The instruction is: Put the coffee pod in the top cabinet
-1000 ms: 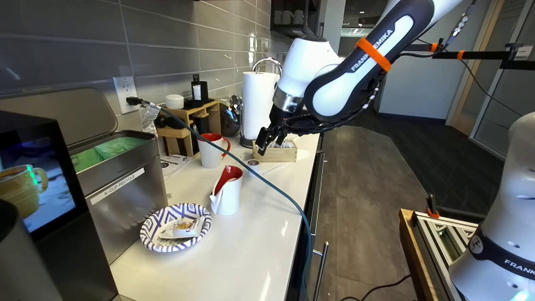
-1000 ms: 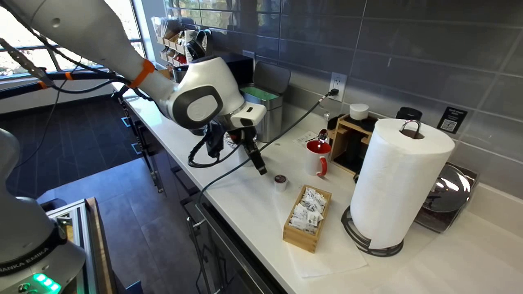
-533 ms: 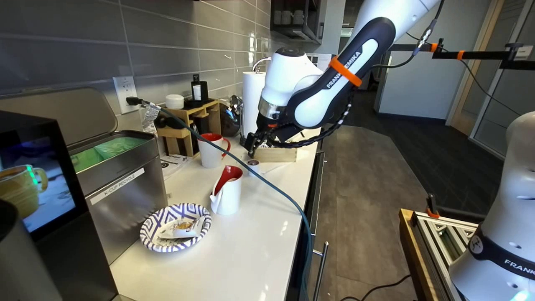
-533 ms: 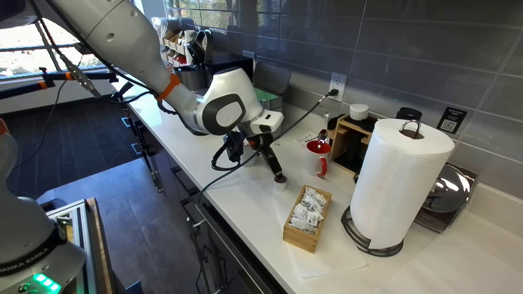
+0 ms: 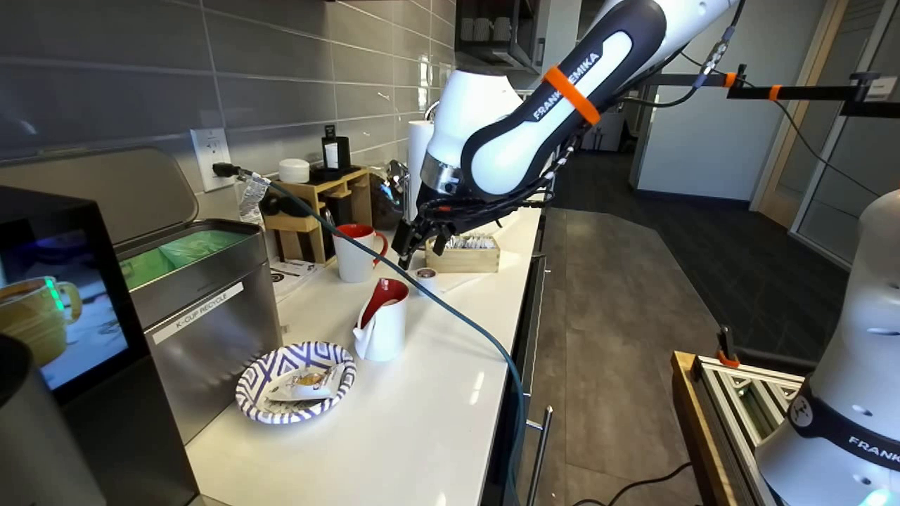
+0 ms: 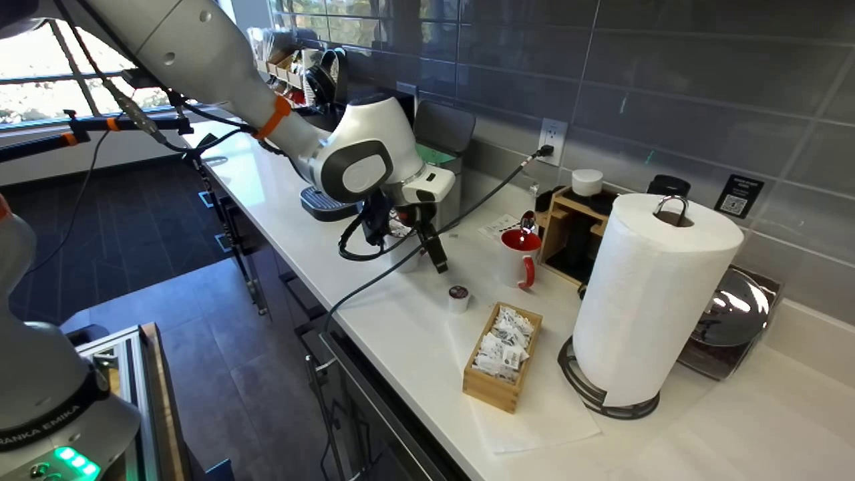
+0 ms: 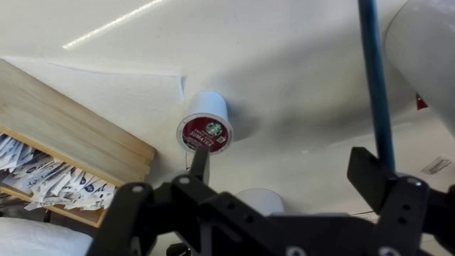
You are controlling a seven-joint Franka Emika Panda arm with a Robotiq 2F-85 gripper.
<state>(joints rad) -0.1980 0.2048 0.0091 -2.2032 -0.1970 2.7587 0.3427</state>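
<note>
The coffee pod (image 5: 426, 282), a white cup with a dark red lid, stands upright on the white counter. It also shows in an exterior view (image 6: 458, 300) and in the wrist view (image 7: 208, 129). My gripper (image 7: 280, 156) is open and empty; in the wrist view the pod lies beyond its left fingertip, which overlaps the lid's edge. In an exterior view the gripper (image 5: 420, 251) hangs above the counter near the pod, and in an exterior view its visible finger (image 6: 437, 259) is apart from the pod. The top cabinet (image 5: 496, 53) is dark grey, high on the wall, with mugs inside.
A blue cable (image 5: 485, 330) crosses from the outlet over the counter, close by the gripper. A wooden packet box (image 6: 501, 361), a red-and-white mug (image 6: 520, 257), a paper towel roll (image 6: 651, 300), a white pitcher (image 5: 383, 330) and a patterned bowl (image 5: 253, 393) stand around.
My gripper first moved down toward the pod, its fingertip overlapping the lid in an exterior view, then moved back up and away from it. The pod has not moved.
</note>
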